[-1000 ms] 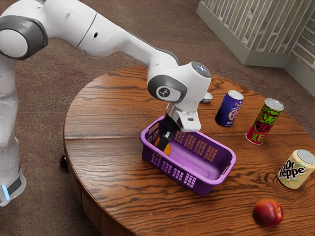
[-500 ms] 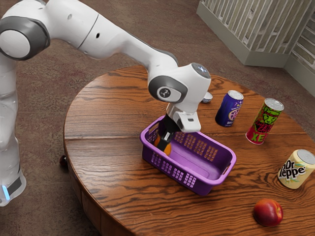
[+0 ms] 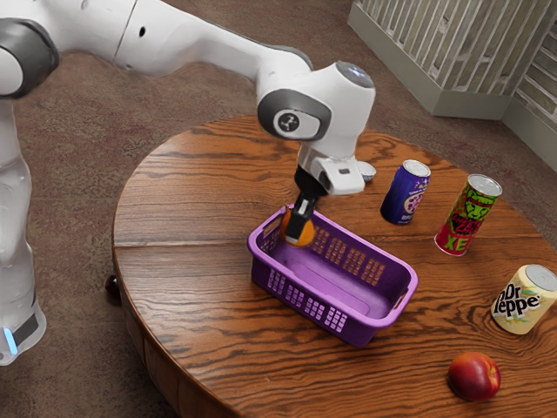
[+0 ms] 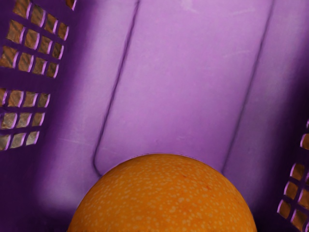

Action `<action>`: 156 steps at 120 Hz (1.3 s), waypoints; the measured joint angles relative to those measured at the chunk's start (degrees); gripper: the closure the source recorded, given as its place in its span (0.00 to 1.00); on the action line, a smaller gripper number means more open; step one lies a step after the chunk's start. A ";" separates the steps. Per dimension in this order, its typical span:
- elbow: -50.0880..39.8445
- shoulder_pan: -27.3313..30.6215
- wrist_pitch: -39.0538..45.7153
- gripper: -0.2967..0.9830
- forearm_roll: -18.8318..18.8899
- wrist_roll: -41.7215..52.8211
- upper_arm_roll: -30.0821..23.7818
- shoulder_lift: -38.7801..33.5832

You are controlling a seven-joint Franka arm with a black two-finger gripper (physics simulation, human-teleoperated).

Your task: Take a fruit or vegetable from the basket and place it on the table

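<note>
And now the pincer has the orange gripped, the purple basket's floor beneath it, the red fruit well apart from it on the surface!

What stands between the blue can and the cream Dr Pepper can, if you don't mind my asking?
The red-and-green can stands between them, as the exterior view shows.

My round wooden table, purple basket, blue can, red-green can, cream can, red fruit, small pale dish
</note>
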 joint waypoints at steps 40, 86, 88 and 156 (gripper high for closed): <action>4.47 0.06 -6.97 0.49 0.10 -0.95 7.56 -4.27; 9.74 0.11 -13.86 0.49 1.05 -1.87 20.22 -4.26; 9.92 -0.02 -14.02 0.49 1.12 -1.90 20.74 -4.25; 11.20 0.09 -16.50 0.27 1.86 -2.56 24.54 -3.67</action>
